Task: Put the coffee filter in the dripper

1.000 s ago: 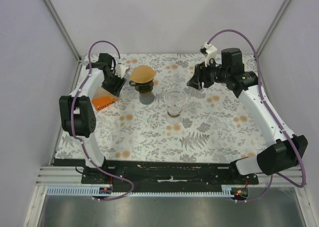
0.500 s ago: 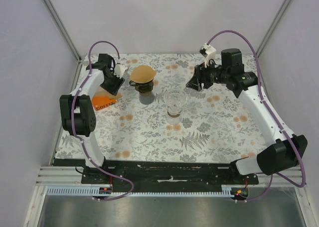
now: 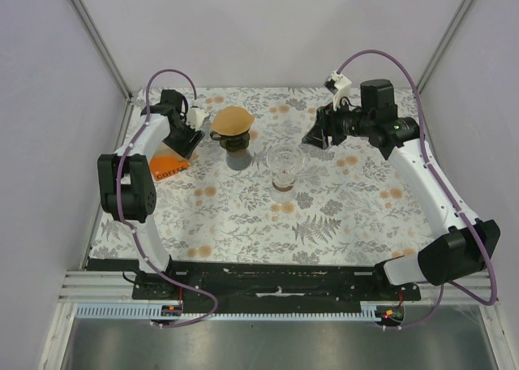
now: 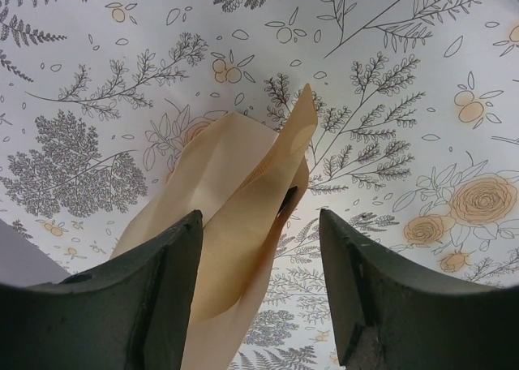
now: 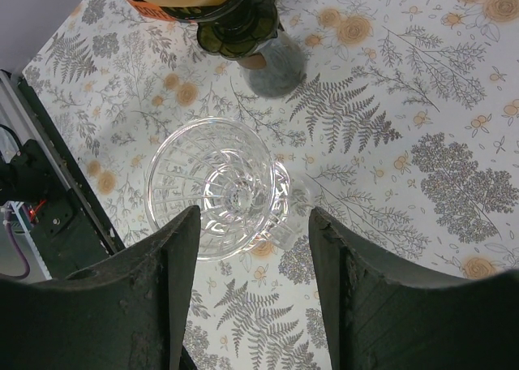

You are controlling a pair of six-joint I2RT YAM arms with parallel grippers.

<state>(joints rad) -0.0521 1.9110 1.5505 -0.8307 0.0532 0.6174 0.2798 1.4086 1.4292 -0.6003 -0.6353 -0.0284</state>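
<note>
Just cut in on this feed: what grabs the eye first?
A tan paper coffee bag stands up inside the open left hand, above the flowered cloth. From above, the dark, tan-topped dripper sits slightly left of centre. A clear cut-glass cup stands mid-table, framed by the open right hand in its wrist view.

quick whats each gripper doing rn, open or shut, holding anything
Left gripper: open, paper coffee bag in the gap, not clamped.
Right gripper: open, empty, above the glass cup.
</note>
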